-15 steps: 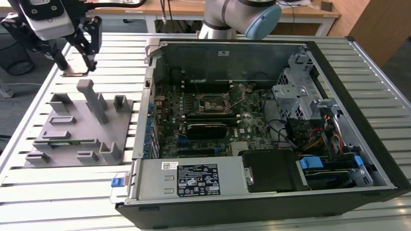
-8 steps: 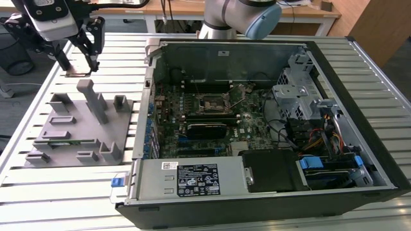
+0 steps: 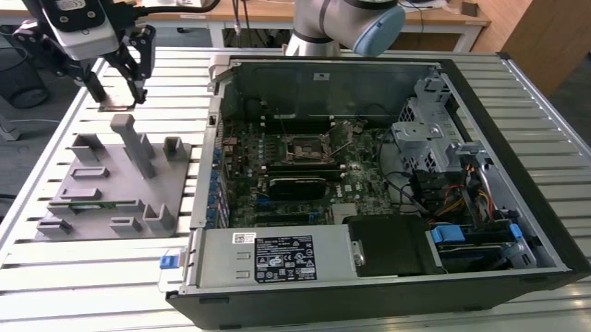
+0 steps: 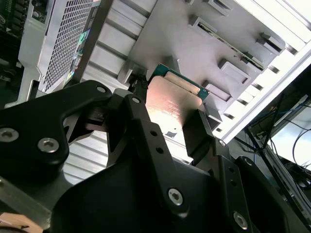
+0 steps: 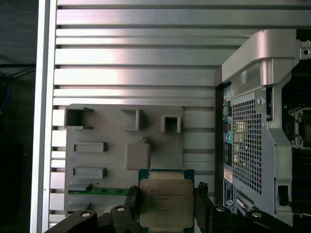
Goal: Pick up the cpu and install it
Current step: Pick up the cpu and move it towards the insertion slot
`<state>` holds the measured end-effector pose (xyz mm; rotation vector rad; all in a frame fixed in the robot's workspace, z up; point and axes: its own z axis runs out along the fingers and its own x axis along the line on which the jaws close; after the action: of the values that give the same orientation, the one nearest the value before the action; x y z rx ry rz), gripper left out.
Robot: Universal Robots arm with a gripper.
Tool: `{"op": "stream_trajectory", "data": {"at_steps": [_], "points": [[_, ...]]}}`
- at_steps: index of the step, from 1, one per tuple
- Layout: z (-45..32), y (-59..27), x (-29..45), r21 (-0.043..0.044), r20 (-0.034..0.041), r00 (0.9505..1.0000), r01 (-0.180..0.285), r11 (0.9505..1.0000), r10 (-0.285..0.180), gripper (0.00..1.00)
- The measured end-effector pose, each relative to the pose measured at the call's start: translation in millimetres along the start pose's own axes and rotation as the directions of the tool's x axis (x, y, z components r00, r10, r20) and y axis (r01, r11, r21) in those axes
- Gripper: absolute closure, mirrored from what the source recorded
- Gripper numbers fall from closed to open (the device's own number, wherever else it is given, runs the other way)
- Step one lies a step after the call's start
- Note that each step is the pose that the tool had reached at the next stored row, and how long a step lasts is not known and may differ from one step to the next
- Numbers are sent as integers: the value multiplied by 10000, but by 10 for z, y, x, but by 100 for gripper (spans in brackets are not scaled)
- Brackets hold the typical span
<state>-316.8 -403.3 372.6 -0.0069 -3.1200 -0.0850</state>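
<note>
While the gripper [image 3: 117, 93] has its fingers [image 5: 201, 206] closed on two opposite edges of the cpu [image 5: 165, 203], holding it flat and silvery side up near the grey parts tray [image 3: 102, 187], the motherboard socket [image 3: 305, 146] lies well toward the exterior view's right, inside the open computer case [image 3: 323, 76].

Slatted metal table [image 3: 185, 62] | grey fixture plate [image 3: 106, 192] lay left of frame | open computer case [image 3: 543, 188] sat centre-right, seemingly flat.

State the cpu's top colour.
The cpu is silvery-grey, green-edged; best in first wrist view.
</note>
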Motion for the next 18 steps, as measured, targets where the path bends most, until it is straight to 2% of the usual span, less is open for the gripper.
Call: {"op": "stream_trajectory", "data": {"at_steps": [12,18], "points": [[14,0,-83,0,0,10000,0,10000,0,46],[19,0,-154,1,-1,10000,0,10000,0,46]]}}
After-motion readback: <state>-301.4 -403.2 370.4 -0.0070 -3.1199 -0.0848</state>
